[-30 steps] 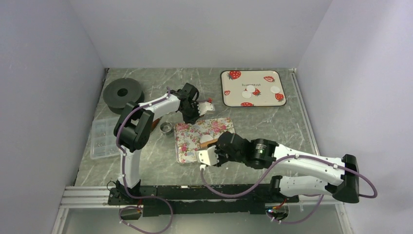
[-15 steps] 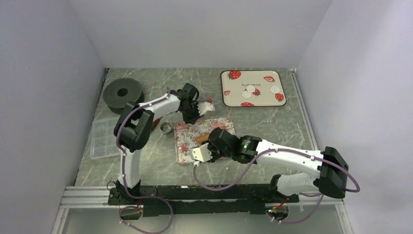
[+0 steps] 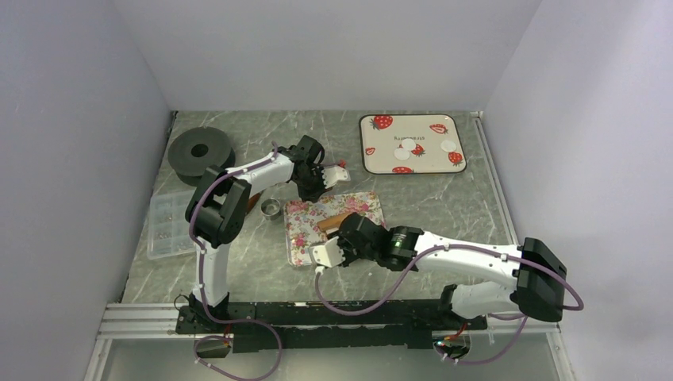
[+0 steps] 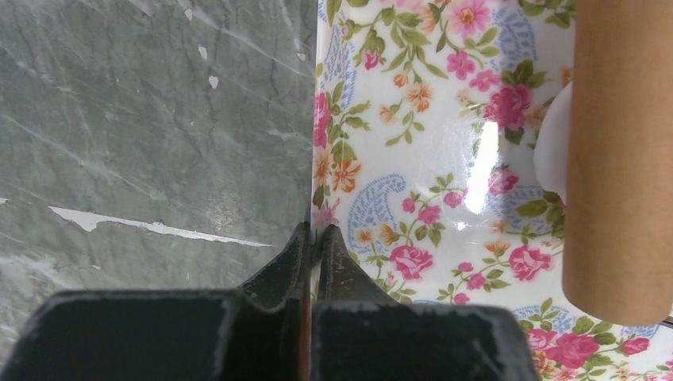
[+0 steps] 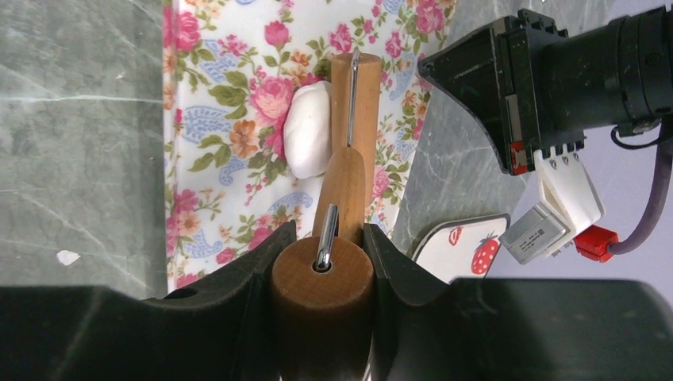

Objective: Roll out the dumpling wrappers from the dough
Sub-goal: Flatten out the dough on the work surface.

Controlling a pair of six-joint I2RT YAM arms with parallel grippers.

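On the grey marbled tabletop, the rectangular flower-patterned tray (image 3: 301, 238) (image 4: 413, 119) (image 5: 214, 119) lies between the two arms. The right gripper (image 3: 349, 232) (image 5: 325, 238) is clamped around the round handle of a light-brown wooden rolling pin (image 3: 337, 221) (image 5: 349, 159) (image 4: 623, 159). The pin's barrel lies on the tray, touching a small white lump of dough (image 5: 308, 131) (image 4: 551, 147) on its left in the right wrist view.

A second ago this arm reached less far, its elbow lying further right and its wrist nearer the table's front edge. It has since moved a little to the left and down, lowering the pin onto the tray. In the last half second it has barely shifted.

The left gripper (image 3: 316, 193) (image 4: 317, 234) has not moved. Its fingers are pressed together with their tips at the tray's rim, and whether they pinch the rim cannot be told.

Three thin white round dumpling wrappers (image 3: 449, 145) lie on the cream strawberry-printed tray (image 3: 428, 163) (image 5: 468, 238) at the far right, well apart from the pin and unchanged.
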